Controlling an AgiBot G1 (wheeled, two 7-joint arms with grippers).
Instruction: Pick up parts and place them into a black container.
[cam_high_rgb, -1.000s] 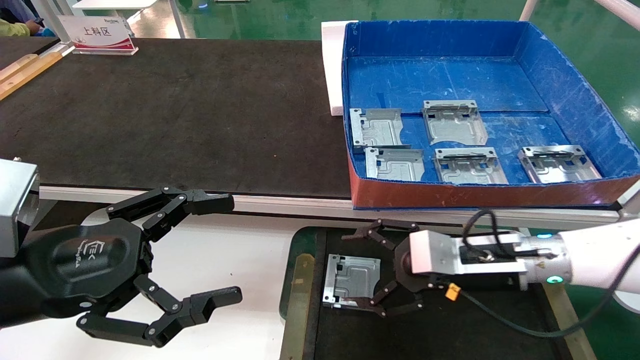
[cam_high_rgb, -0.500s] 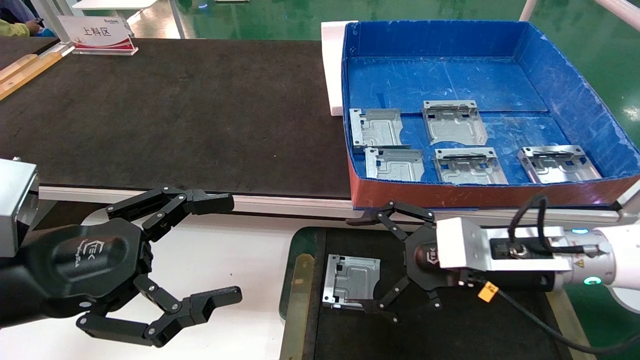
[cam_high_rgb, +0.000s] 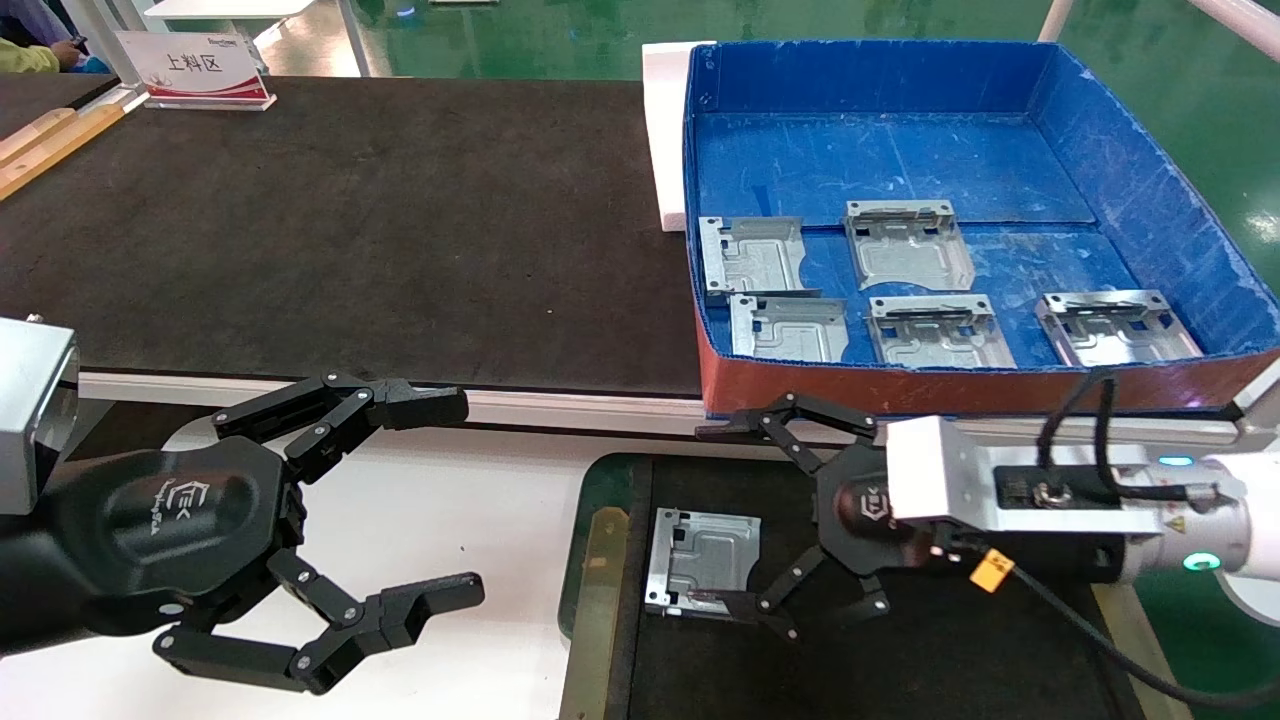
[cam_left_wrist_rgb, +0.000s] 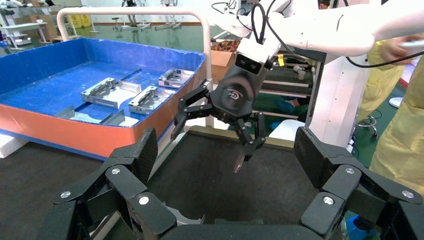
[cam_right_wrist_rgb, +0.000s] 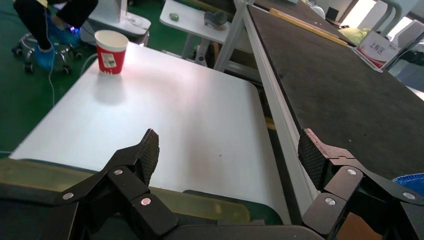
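One silver-grey part (cam_high_rgb: 700, 555) lies flat at the left end of the black container (cam_high_rgb: 900, 660), beside its brass rim (cam_high_rgb: 597, 590). My right gripper (cam_high_rgb: 720, 520) hangs open just right of that part and above the tray floor, holding nothing; its lower fingertip overlaps the part's near edge in the head view. The left wrist view shows the same gripper (cam_left_wrist_rgb: 215, 135) raised off the black floor (cam_left_wrist_rgb: 210, 185). Several more parts (cam_high_rgb: 908, 243) lie in the blue box (cam_high_rgb: 1150, 180). My left gripper (cam_high_rgb: 470, 497) is parked open over the white table.
The blue box with a red front (cam_high_rgb: 950, 390) stands on the long black mat-covered tabletop (cam_high_rgb: 350, 230), just behind the tray. A white table (cam_right_wrist_rgb: 165, 115) with a red paper cup (cam_right_wrist_rgb: 111, 50) lies left of the tray. A sign (cam_high_rgb: 195, 65) stands far left.
My right gripper has drawn back to the right and risen away from the part, which stays on the tray floor. The left arm has not moved.
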